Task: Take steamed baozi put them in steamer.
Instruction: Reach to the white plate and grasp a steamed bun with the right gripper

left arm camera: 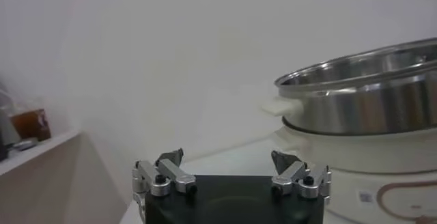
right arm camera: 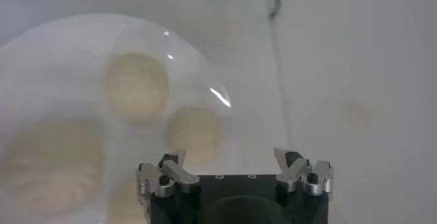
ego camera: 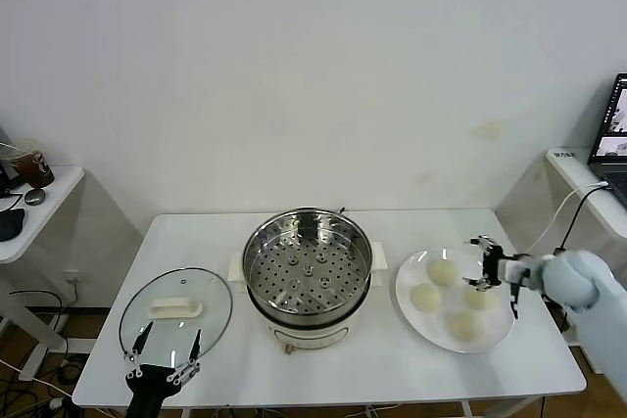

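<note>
The steamer (ego camera: 307, 271), a shiny perforated steel pot on a cream base, stands mid-table and holds nothing. Four pale baozi lie on a white plate (ego camera: 407, 315) to its right: one far (ego camera: 443, 270), one nearest the steamer (ego camera: 425, 296), one on the right (ego camera: 480, 299), one near (ego camera: 464, 324). My right gripper (ego camera: 482, 263) is open and empty, hovering over the plate's far right part, just above the right baozi. In the right wrist view its fingers (right arm camera: 232, 160) flank empty air with a baozi (right arm camera: 194, 131) just ahead. My left gripper (ego camera: 165, 354) is open and empty at the table's front left.
A round glass lid (ego camera: 176, 310) with a white handle lies left of the steamer, under my left gripper. The steamer's side (left arm camera: 369, 95) shows at the right of the left wrist view. A side table (ego camera: 29, 205) stands at left. A laptop (ego camera: 615, 134) and cable are at right.
</note>
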You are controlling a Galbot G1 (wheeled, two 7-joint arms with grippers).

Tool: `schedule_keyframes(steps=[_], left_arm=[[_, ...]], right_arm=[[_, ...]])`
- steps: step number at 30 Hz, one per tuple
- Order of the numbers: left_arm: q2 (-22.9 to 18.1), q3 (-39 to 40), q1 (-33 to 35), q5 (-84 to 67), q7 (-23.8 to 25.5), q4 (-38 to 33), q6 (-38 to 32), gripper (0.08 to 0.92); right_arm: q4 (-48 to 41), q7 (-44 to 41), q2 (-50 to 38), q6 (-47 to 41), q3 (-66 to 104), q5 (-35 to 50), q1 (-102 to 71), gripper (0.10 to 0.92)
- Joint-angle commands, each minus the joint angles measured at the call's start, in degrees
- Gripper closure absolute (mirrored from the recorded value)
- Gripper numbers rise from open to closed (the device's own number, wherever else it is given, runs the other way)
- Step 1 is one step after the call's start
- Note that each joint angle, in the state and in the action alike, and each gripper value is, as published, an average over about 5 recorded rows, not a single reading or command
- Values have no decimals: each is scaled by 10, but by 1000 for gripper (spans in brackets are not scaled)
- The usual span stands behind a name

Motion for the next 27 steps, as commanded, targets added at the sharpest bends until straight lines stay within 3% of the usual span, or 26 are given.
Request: schedule_keyframes(steps=[1,8,27], left_arm=[[0,-7,3,9,0,2,-3,177],[-7,-13,6,10,-1,-1,-5,177],[-13,-22,10,18,-4,-2,-13,177]], right_arm=[[-97,-110,13,7,-202,19,205,203],[-149,-144,58,7,-255,-11,242,203],[-190,-92,102,-26,-258,-7,205,203]])
